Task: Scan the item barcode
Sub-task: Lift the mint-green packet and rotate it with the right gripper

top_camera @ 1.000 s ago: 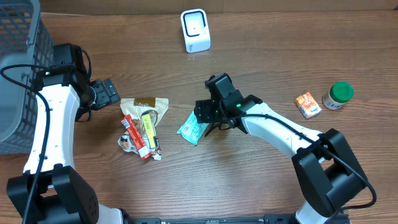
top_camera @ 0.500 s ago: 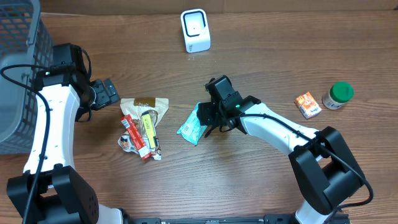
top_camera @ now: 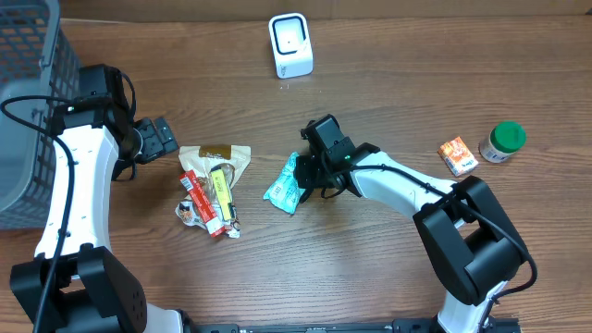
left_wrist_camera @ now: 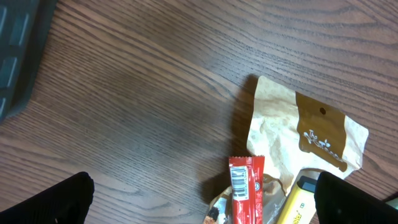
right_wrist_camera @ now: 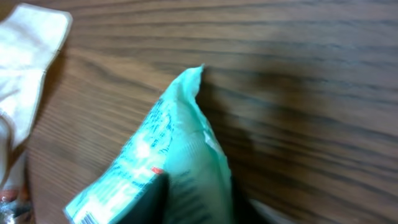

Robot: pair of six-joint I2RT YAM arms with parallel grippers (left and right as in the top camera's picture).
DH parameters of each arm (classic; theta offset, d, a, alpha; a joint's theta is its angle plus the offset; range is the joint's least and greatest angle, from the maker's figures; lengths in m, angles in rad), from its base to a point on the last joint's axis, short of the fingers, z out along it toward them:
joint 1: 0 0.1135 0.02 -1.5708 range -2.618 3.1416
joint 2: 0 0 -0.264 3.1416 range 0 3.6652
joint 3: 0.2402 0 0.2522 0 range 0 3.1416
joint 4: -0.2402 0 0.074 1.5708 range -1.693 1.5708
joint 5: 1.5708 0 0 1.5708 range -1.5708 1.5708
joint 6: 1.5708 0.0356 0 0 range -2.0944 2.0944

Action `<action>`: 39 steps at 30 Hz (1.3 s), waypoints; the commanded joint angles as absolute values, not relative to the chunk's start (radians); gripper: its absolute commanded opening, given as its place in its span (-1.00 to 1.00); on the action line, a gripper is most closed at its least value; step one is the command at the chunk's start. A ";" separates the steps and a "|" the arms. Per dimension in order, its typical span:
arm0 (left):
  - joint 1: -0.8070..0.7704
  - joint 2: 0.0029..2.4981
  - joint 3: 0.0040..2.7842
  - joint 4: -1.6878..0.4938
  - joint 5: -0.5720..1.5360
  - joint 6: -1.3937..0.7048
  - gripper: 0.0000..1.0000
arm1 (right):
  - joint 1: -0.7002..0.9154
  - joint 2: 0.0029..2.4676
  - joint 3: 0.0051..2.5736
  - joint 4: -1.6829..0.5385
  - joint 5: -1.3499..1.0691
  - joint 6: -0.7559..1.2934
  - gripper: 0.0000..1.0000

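the crinkled teal plastic snack packet (top_camera: 280, 191) lies mid-way along the brown wooden counter (top_camera: 370, 268), its long axis slanting. its right end is tented up inside the right gripper (top_camera: 307, 174), which looks clenched on it. the white box-shaped barcode scanner (top_camera: 290, 44) stands well apart, straight toward the far edge. the left gripper (top_camera: 159, 139) hangs released, farther off.

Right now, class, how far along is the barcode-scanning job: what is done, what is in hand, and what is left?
Done: the right fingers are at the teal packet. In hand: they pinch its edge, which shows bunched up in the right wrist view. Left: lifting the packet and showing its barcode to the white scanner at the far side. The left fingers stand open and hold nothing.
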State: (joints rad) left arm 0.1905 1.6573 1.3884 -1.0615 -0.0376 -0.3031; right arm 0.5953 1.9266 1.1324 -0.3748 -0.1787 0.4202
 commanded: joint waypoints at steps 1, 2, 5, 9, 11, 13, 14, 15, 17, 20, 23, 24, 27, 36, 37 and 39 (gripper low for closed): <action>0.189 1.654 1.407 -1.061 -0.033 -0.284 1.00 | 0.573 1.934 1.147 -0.421 -0.216 0.424 -0.88; 0.189 1.654 1.407 -1.061 -0.033 -0.284 1.00 | 0.562 1.921 1.156 -0.441 -0.224 0.421 -0.93; 0.189 1.654 1.407 -1.061 -0.033 -0.284 1.00 | 0.511 1.856 1.177 -0.513 -0.252 0.417 -0.93; 0.189 1.654 1.407 -1.061 -0.033 -0.284 1.00 | 0.432 1.754 1.180 -0.569 -0.411 0.312 -0.93; 0.189 1.654 1.407 -1.061 -0.033 -0.284 0.99 | 0.395 1.696 1.180 -0.593 -0.548 0.224 -0.93; 0.189 1.654 1.407 -1.061 -0.033 -0.284 1.00 | 0.350 1.624 1.180 -0.620 -0.687 0.169 -0.93; 0.189 1.654 1.407 -1.061 -0.033 -0.284 1.00 | 0.333 1.601 1.180 -0.628 -0.720 0.166 -0.93; 0.189 1.654 1.407 -1.061 -0.033 -0.284 0.99 | 0.295 1.549 1.180 -0.647 -0.770 0.166 -0.92; 0.189 1.654 1.407 -1.061 -0.033 -0.284 1.00 | 0.259 1.497 1.180 -0.673 -0.802 0.166 -0.93; 0.189 1.654 1.407 -1.061 -0.033 -0.284 1.00 | 0.228 1.426 1.180 -0.717 -0.806 0.155 -0.93; 0.189 1.654 1.407 -1.061 -0.033 -0.284 1.00 | 0.222 1.368 1.180 -0.759 -0.792 0.147 -0.93; 0.189 1.654 1.407 -1.061 -0.033 -0.284 1.00 | 0.222 1.351 1.180 -0.771 -0.775 0.147 -0.93; 0.189 1.654 1.407 -1.061 -0.033 -0.284 1.00 | 0.222 1.309 1.180 -0.805 -0.727 0.147 -0.93; 0.189 1.654 1.407 -1.061 -0.033 -0.284 1.00 | 0.223 1.272 1.179 -0.852 -0.689 0.247 -0.93; 0.189 1.654 1.407 -1.061 -0.033 -0.284 1.00 | 0.226 1.272 1.179 -0.855 -0.670 0.271 -0.92; 0.189 1.654 1.407 -1.061 -0.033 -0.284 1.00 | 0.235 1.272 1.179 -0.859 -0.629 0.322 -0.92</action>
